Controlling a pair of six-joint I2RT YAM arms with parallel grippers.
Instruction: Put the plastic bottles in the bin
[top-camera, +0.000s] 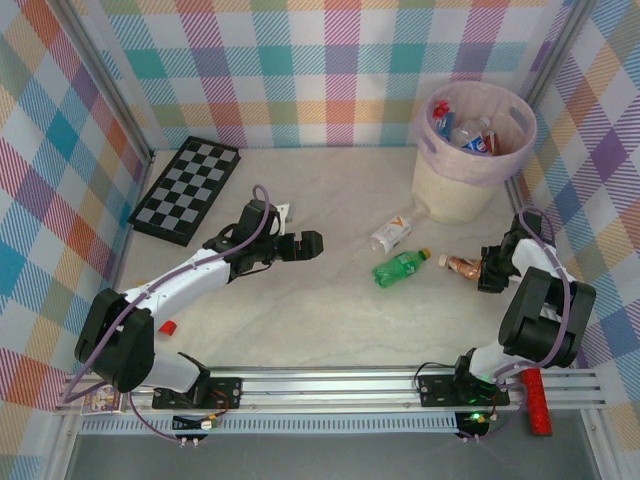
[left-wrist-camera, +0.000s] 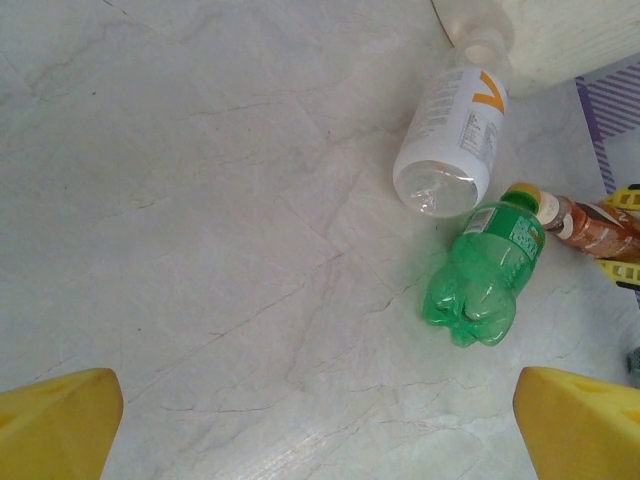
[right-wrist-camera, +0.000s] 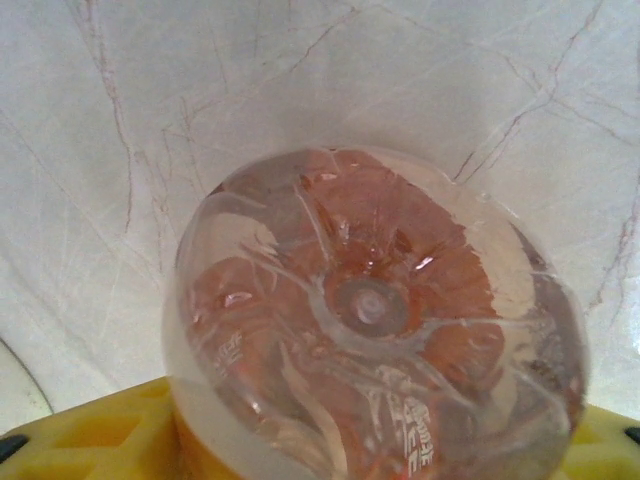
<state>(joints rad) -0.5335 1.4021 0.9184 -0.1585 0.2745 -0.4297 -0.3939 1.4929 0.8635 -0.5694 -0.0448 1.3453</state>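
Observation:
A brown bottle (top-camera: 462, 266) lies on the table's right side, and my right gripper (top-camera: 488, 270) is closing on its base end. In the right wrist view the bottle's base (right-wrist-camera: 375, 320) sits between the yellow fingers (right-wrist-camera: 80, 435). A green bottle (top-camera: 402, 267) and a clear bottle with a white label (top-camera: 391, 234) lie just left of it. My left gripper (top-camera: 312, 245) hovers open to their left, with nothing between its fingers (left-wrist-camera: 55, 425); ahead of it are the green bottle (left-wrist-camera: 485, 275), clear bottle (left-wrist-camera: 455, 130) and brown bottle (left-wrist-camera: 595, 225). The cream bin (top-camera: 460, 190) stands at the back right with several bottles (top-camera: 470, 135) inside.
A folded checkerboard (top-camera: 187, 190) lies at the back left. A red stick (top-camera: 536, 400) rests by the front rail (top-camera: 340, 385) at the right, and a small red object (top-camera: 168, 326) sits near the left arm's base. Plaid walls close in three sides.

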